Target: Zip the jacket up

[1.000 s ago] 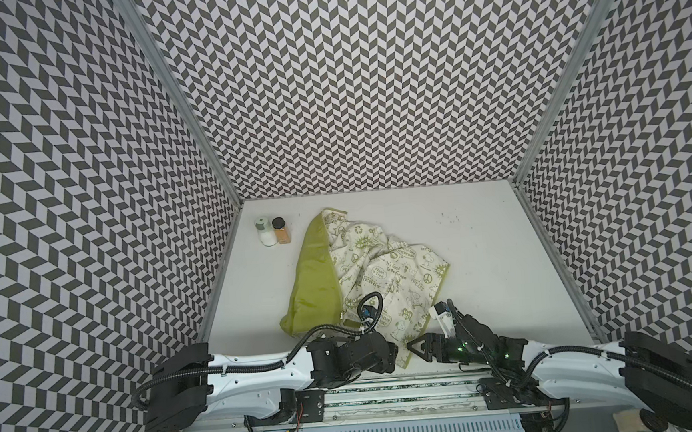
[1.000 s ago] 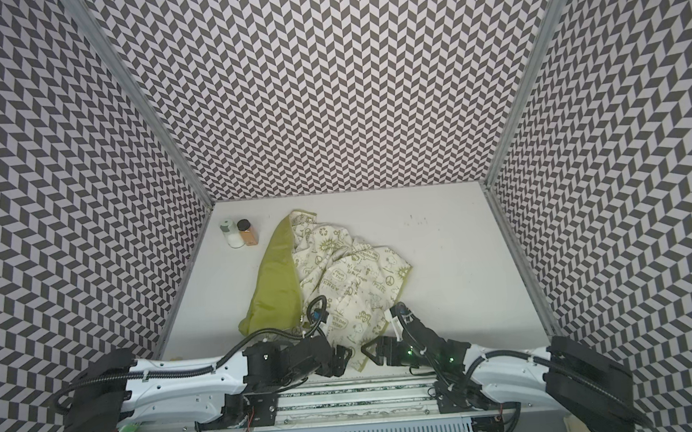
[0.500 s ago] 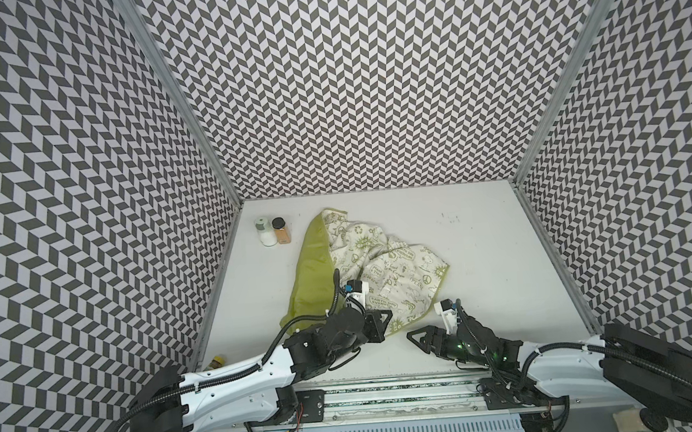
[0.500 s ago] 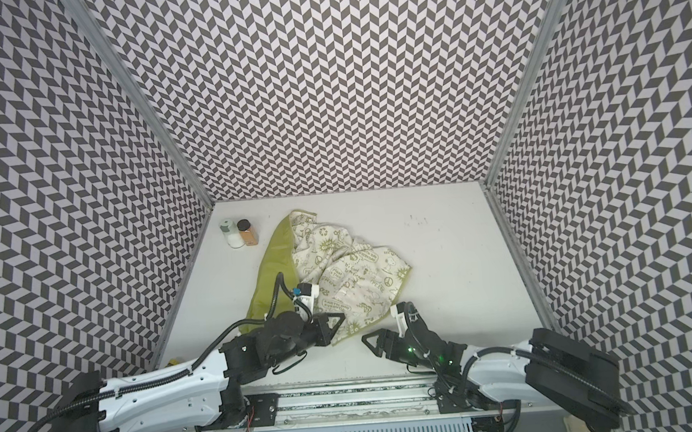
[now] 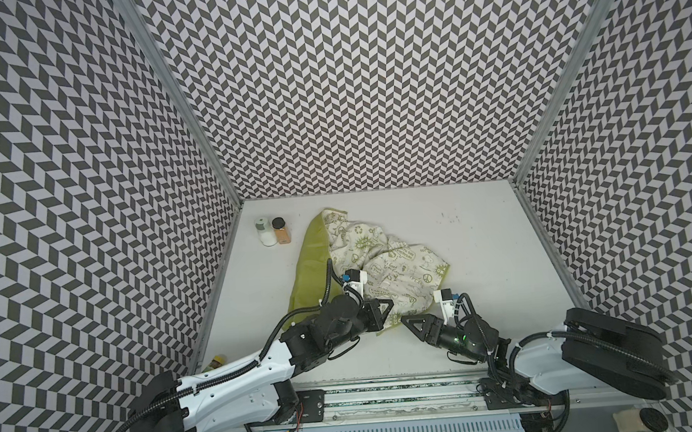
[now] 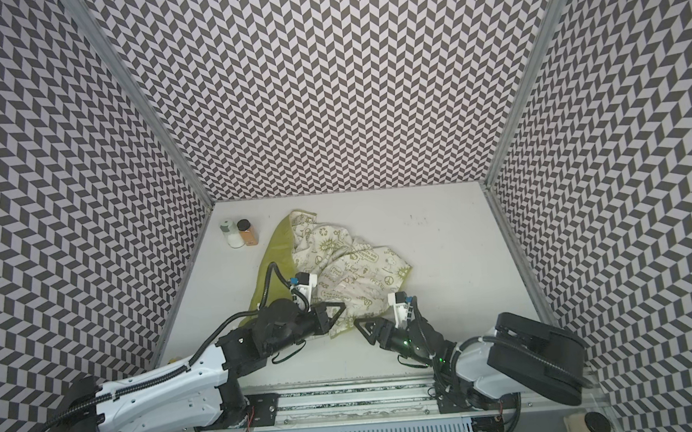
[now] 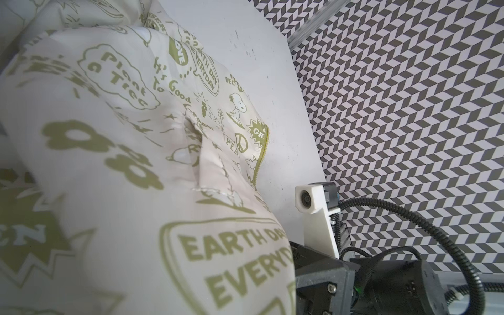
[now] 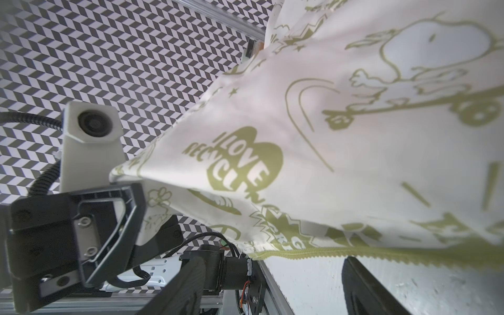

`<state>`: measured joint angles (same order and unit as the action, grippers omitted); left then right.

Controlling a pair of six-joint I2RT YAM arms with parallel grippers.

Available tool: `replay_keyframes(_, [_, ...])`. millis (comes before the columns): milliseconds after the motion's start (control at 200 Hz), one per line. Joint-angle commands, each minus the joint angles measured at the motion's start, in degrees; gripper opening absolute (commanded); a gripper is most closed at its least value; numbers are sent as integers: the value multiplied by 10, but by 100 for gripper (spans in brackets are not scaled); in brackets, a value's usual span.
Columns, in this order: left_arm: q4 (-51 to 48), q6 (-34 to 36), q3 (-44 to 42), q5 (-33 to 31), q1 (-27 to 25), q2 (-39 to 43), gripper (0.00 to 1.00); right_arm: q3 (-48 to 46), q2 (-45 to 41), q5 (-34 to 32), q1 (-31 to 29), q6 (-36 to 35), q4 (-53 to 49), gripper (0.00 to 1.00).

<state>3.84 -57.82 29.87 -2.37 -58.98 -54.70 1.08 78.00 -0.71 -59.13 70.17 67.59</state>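
On the desk [image 5: 485, 257], the jacket [image 5: 383, 243] lies crumpled, lining up, zipper [image 8: 300, 255] looks undone. Left pincer [image 5: 386, 310] clenched on its near corner, right pincer [image 5: 408, 331] gaping just beside. Barely started tbh.

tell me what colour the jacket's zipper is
Lime green: the zipper runs along the jacket edge, clearest in the right wrist view.

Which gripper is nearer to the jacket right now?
Left. The left gripper is shut on the jacket at its near corner; the right gripper is open just beside that corner, not gripping it.
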Motion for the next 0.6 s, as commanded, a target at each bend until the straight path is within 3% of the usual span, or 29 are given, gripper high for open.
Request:
replay_keyframes(0, [15,-7,14,22,10,14,0,11,26,-31,-2,12,88,79])
replay_keyframes(160, [14,-13,18,33,22,18,0,24,83,-22,-2,20,154,80])
replay_keyframes(366, [-11,-17,37,41,31,12,0,22,234,-59,-2,23,403,80])
replay_keyframes(596, [-22,-28,14,60,60,33,0,53,277,-58,-2,15,404,77])
